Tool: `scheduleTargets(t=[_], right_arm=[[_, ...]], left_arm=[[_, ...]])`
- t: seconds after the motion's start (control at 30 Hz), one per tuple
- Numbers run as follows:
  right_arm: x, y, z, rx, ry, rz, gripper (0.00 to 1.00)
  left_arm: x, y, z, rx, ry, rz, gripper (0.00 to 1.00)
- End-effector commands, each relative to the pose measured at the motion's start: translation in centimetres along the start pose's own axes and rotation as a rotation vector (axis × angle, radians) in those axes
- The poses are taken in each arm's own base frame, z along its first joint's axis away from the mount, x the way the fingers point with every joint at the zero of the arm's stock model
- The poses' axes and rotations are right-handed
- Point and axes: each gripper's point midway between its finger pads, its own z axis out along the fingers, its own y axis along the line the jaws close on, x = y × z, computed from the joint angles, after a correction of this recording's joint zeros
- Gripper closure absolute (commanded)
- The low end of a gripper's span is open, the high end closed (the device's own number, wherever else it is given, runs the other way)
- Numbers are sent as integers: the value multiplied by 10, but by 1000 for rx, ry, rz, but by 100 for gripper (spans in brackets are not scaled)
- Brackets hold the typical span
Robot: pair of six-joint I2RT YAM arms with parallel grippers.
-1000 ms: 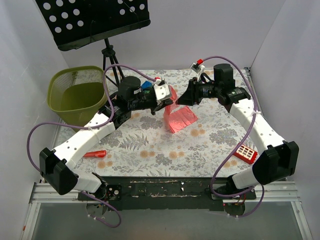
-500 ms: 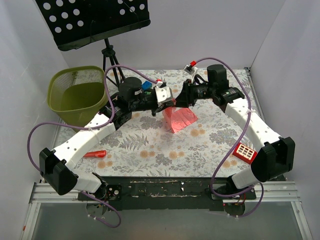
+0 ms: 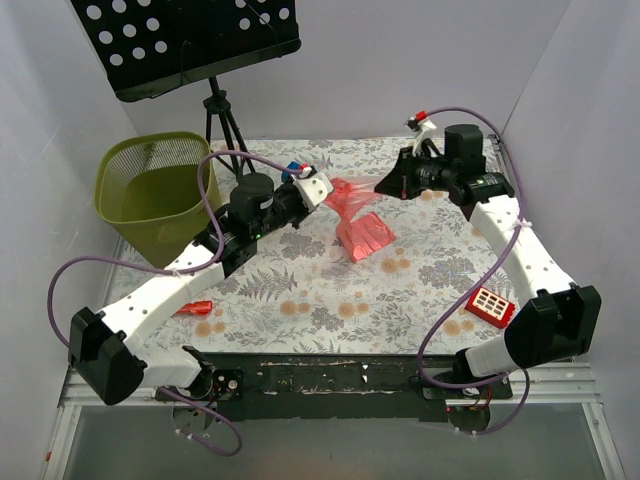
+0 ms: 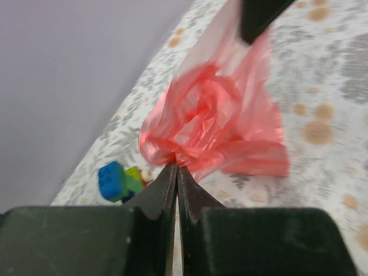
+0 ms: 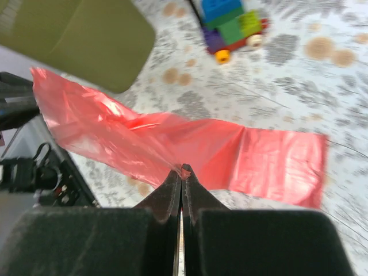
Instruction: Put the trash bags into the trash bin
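Count, bags: one joined sheet of red film, my trash bag (image 3: 352,200); I cannot tell if more than one bag is folded into it.
Count, bins: one olive-green mesh trash bin (image 3: 150,190), upright at the far left of the table (image 3: 300,290).
Count, other things: one black music stand (image 3: 190,40) behind the bin, one red block (image 3: 490,305) with white squares at the near right, one red stick (image 3: 190,308) at the near left, and one cluster of coloured toy blocks (image 3: 292,170) beside my left wrist.
Left gripper (image 4: 176,167): fingers pressed together, pinching a bunched corner of the bag.
Right gripper (image 5: 183,169): fingers pressed together too, nipping the film along one edge.
Where the bag is: mid-table, well apart from the bin and outside it. Its upper part is lifted between my two grippers; its flat folded end rests on the cloth nearer to me.
Long axis: the lifted stretch runs left to right across the table, from one gripper to the other. The flat end slopes down from it toward the near side.
Since a second ago: my right gripper stood spread just beside the bag and has now clamped onto it. It has drawn back to the right and farther away, so the film that hung bunched from my left gripper is pulled out sideways. My left arm has swung a little to the left. Bin, block and stick lie where they were.
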Motion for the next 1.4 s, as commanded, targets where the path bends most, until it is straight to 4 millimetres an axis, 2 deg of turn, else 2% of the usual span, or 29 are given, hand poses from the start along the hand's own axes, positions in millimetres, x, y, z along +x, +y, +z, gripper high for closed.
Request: scheduleTargets(t=[0.0,0.03,0.1,0.17,0.2,0.27,0.33,0.43,0.5,0.53,0.6,0.77,0.87,1.0,1.13,1.2,1.37], right_arm=[[-20,-12,-31,139,-73,-18,99],[-18,-9,-31,125,-72,-12,99],[-15,-5,-31,106,-74,3,99],[-15,-5,-31,114,-79,6,99],[-14,-6,-31,116,-78,9,99],[-14,-7,-32,126,-82,11,99],[-13,-9,-32,135,-85,13,99],[-13,-8,-33,136,-86,5,99],[-14,-7,-34,138,-92,-22,99],[-14,-6,-34,141,-93,-31,99],[-15,-4,-35,149,-101,-50,99],[-14,1,-36,146,-105,-87,99],[-13,3,-36,148,-108,-100,99],[-13,3,-37,157,-113,-104,99],[-10,4,-37,151,-106,-115,99],[-10,3,-39,160,-109,-118,99],[-13,-9,-45,244,-119,-128,99]], left_arm=[[4,67,3,-338,33,-67,93],[-2,60,8,-286,17,-90,86],[-23,33,16,-118,-54,-139,74],[-46,12,17,11,-128,-227,57],[-55,3,18,67,-148,-264,54],[-72,-12,21,177,-171,-346,53],[-82,-22,25,259,-169,-419,57],[-93,-23,34,287,-188,-465,62],[-92,-14,47,247,-174,-517,66],[-83,-7,59,202,-142,-561,69],[-84,3,71,158,-123,-629,76],[-77,-6,86,179,-66,-815,88],[-69,-14,94,186,-29,-850,99],[-66,-16,103,189,-18,-885,98],[-63,-19,109,199,-14,-904,93],[-56,-19,113,194,-6,-881,100],[-38,-1,113,112,23,-815,100]])
